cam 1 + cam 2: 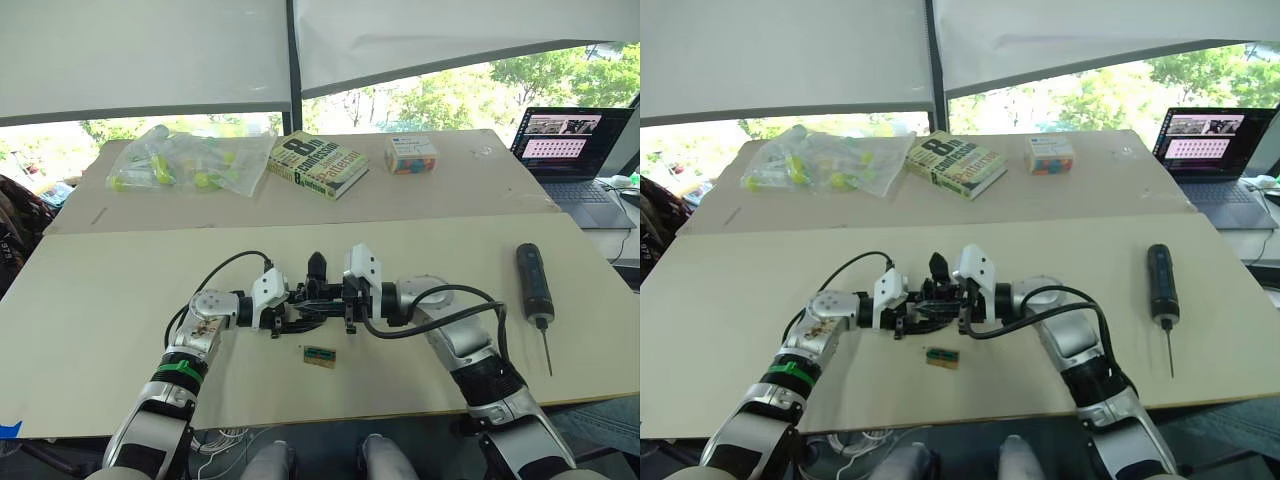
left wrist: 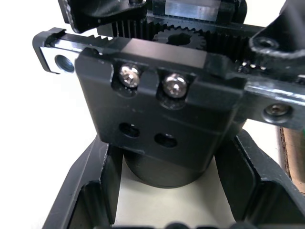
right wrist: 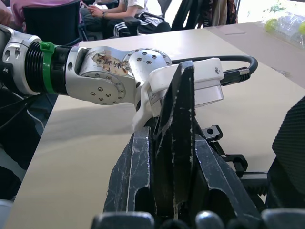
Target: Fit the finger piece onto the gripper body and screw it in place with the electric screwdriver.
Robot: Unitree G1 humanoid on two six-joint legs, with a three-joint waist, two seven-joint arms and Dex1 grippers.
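The gripper body (image 2: 157,114), a black block with two silvery screws and a toothed rack, sits between my left gripper's (image 1: 288,308) fingers (image 2: 90,186), which are shut on it at mid-table. My right gripper (image 1: 338,298) faces it from the right and is shut on the finger piece (image 3: 178,119), a black wedge whose pointed tip (image 1: 317,265) sticks up right at the gripper body (image 1: 308,295). The electric screwdriver (image 1: 533,283) lies on the table to the right, bit toward the near edge, with neither gripper near it.
A tiny tan-and-green block (image 1: 319,356) lies just in front of the grippers. At the back stand a book (image 1: 318,164), a plastic bag of yellow-green items (image 1: 185,160) and a small box (image 1: 411,154). A laptop (image 1: 575,150) is at far right.
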